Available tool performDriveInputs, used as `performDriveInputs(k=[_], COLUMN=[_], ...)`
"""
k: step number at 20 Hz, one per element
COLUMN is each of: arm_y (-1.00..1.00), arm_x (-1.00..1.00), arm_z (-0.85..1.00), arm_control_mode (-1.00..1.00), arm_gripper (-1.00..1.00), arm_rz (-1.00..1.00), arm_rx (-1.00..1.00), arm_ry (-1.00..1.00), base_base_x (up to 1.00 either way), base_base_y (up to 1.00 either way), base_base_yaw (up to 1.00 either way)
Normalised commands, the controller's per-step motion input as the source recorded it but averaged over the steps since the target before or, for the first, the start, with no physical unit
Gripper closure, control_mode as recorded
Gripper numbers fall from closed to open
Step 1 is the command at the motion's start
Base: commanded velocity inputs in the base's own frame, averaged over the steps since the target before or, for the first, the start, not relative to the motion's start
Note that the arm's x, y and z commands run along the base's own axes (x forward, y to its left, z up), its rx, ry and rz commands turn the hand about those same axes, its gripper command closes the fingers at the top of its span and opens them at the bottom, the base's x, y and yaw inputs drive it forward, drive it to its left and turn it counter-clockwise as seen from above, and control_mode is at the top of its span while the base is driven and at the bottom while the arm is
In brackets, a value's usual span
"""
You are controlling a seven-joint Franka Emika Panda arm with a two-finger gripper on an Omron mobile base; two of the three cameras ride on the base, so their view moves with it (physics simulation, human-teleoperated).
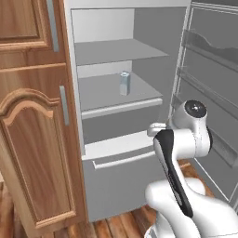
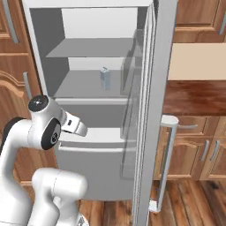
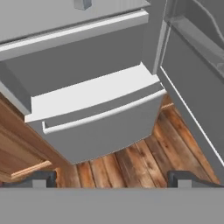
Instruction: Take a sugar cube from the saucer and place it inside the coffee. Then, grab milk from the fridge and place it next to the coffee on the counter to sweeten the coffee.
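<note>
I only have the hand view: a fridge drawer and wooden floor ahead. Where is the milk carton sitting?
Observer: The milk stands upright on the middle shelf of the fridge, above that drawer.
Operator: Is the door out of my way?
Observer: Yes. The door is swung wide open on the robot's right, with its racks facing the arm.
Operator: How high is my hand against the carton?
Observer: The gripper, jaws open, is well above the drawer, higher than the milk's shelf and out in front of the fridge.
</note>
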Motion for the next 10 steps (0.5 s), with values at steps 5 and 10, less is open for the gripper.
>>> performDriveInputs(k=[5,10], arm_y=[0.0,0.0], arm_x=[0.0,0.0], arm_z=[0.0,0.0], arm_control_mode=[1.0,1.0], arm_gripper=[-1.0,-1.0], arm_rz=[0.0,0.0], arm_rx=[0.0,0.0], arm_ry=[0.0,0.0], base_base_x=[0.47,0.32], base_base_y=[0.08,0.0], base_base_yaw=[-0.05,0.0])
